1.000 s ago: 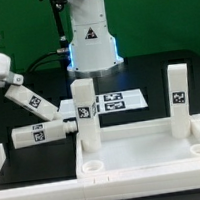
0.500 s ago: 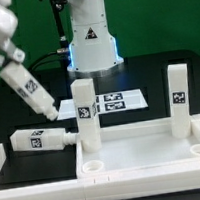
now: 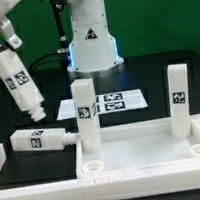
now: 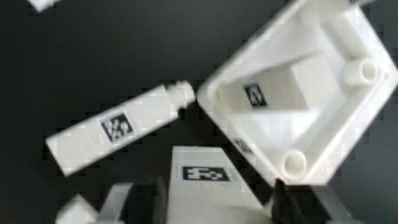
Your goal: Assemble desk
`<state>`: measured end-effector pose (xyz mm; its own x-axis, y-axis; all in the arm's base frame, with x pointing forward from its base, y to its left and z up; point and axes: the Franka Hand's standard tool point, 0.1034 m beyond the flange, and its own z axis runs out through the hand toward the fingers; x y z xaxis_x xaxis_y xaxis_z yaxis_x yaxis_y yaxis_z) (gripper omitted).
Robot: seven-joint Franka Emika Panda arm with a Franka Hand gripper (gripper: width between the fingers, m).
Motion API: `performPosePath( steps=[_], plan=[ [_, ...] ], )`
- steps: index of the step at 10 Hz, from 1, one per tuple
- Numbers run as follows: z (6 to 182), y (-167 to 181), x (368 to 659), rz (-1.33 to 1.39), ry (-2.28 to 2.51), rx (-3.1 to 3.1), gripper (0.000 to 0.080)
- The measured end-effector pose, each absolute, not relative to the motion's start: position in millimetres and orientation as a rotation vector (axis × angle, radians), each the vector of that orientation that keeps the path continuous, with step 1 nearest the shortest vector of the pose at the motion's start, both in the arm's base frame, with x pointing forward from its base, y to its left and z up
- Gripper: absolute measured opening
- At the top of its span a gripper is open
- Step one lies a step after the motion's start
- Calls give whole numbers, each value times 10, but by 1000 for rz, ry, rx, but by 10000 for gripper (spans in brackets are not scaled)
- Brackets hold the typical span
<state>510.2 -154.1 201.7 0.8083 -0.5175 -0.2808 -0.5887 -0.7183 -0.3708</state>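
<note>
Pincer (image 3: 1, 44) grips a leg (image 3: 21, 87), tilted, aloft. Best bring it plumb over an empty front socket (image 3: 93, 166) of the desk top (image 3: 143, 141) before lowering.

My gripper (image 3: 5, 46) hangs raised at the exterior view's left, tilted, jaws clamped on the upper end of one leg (image 3: 22, 89). My arm base (image 3: 88, 34) stands upright at the far centre of the scene.

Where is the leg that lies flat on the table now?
The lying leg rests on the black table at the exterior view's left, just beside the left upright leg standing on the desk top, below the tilted leg in the claw.
</note>
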Motion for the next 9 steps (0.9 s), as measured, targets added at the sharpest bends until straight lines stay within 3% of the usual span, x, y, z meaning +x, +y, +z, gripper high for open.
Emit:
performPosePath(
  steps=[2, 4, 7, 9],
  plan=[
    [2349, -1202, 5670, 101, 734, -2621, 290],
    [2291, -788, 5809, 186, 640, -2635, 290],
    [2289, -855, 5795, 182, 650, -2632, 290],
    [2263, -692, 5800, 202, 525, -2712, 290]
  ],
)
